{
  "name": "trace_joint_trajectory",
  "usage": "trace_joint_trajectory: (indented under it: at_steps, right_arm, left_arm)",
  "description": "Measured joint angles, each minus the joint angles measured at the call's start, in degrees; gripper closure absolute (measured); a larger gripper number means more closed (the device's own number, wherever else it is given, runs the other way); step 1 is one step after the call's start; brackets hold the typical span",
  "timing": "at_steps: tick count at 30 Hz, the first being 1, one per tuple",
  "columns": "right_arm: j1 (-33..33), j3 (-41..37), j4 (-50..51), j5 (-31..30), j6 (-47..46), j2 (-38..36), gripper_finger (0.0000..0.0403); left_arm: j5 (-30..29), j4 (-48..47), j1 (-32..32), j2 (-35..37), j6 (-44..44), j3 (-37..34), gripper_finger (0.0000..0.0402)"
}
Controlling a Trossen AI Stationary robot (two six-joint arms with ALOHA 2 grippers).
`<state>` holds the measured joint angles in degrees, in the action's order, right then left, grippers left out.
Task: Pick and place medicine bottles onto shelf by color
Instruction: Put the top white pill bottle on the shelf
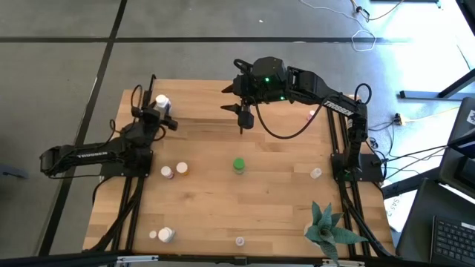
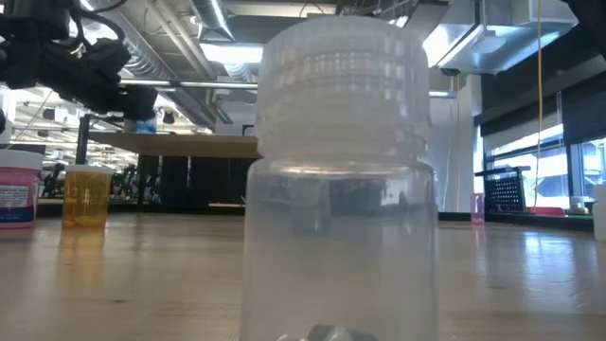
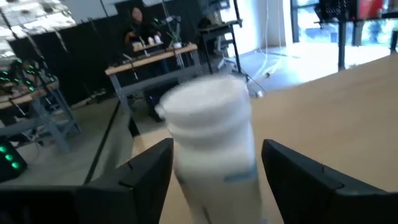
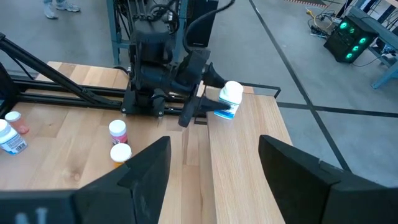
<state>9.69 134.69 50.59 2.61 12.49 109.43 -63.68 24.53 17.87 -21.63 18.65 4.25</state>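
A white medicine bottle (image 3: 211, 143) with a white cap and a blue label stands upright on the raised shelf between the fingers of my left gripper (image 3: 217, 162), which is open, at the table's far left corner (image 1: 162, 102). Its bottom is hidden. My right gripper (image 4: 214, 162) hangs open over the table's far middle (image 1: 243, 119) with nothing between its fingers. A green bottle (image 1: 239, 165) stands upright mid-table. Other small bottles (image 1: 167, 171), (image 1: 182, 169) stand left of it. My left gripper comes at the white bottle level, from the table's left side, one finger on each side of its body below the cap. A strip of shelf shows between one finger (image 3: 292, 174) and the bottle's side (image 3: 249, 162). Whether the other finger (image 3: 149, 171) touches it, I cannot tell.
A clear bottle (image 2: 341, 170) stands at the near edge, right before the low camera. A pink bottle (image 2: 19, 194) and an orange one (image 2: 87, 194) stand near left. More bottles sit at the right (image 1: 315, 173), (image 1: 312, 115). A green spiky plant (image 1: 326, 230) fills the near right corner.
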Motion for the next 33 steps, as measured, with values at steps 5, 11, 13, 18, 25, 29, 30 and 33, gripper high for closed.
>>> trace_joint_trajectory:
  at_steps: [5, 11, 13, 18, 25, 29, 30, 33]
  right_arm:
    - [0.0, 0.0, 0.0, 0.0, 0.0, 0.0, 0.0157]
    - [0.0, 0.0, 0.0, 0.0, 0.0, 0.0, 0.0157]
    - [0.0, 0.0, 0.0, 0.0, 0.0, 0.0, 0.0157]
    - [0.0, 0.0, 0.0, 0.0, 0.0, 0.0, 0.0157]
    - [0.0, 0.0, 0.0, 0.0, 0.0, 0.0, 0.0157]
    - [0.0, 0.0, 0.0, 0.0, 0.0, 0.0, 0.0157]
    - [0.0, 0.0, 0.0, 0.0, 0.0, 0.0, 0.0157]
    - [0.0, 0.0, 0.0, 0.0, 0.0, 0.0, 0.0157]
  left_arm:
    - [-0.8, 5.0, 0.0, 0.0, 5.4, 0.0, 0.016]
    - [-0.8, 7.7, 0.0, 0.0, 7.7, 0.1, 0.016]
    - [-0.5, 8.3, 0.0, 0.0, 8.1, 0.1, 0.016]
    - [-0.2, 9.8, 0.0, 0.0, 10.9, 0.1, 0.0159]
    - [-1.1, 17.1, 0.0, 0.0, 17.8, 0.1, 0.0159]
    - [-0.6, 19.9, -1.0, 0.0, 21.0, 0.1, 0.0159]
    - [-0.5, 20.4, -1.3, 0.0, 21.6, 0.1, 0.0159]
    - [-0.5, 21.6, -2.2, 0.0, 23.1, 0.1, 0.0159]
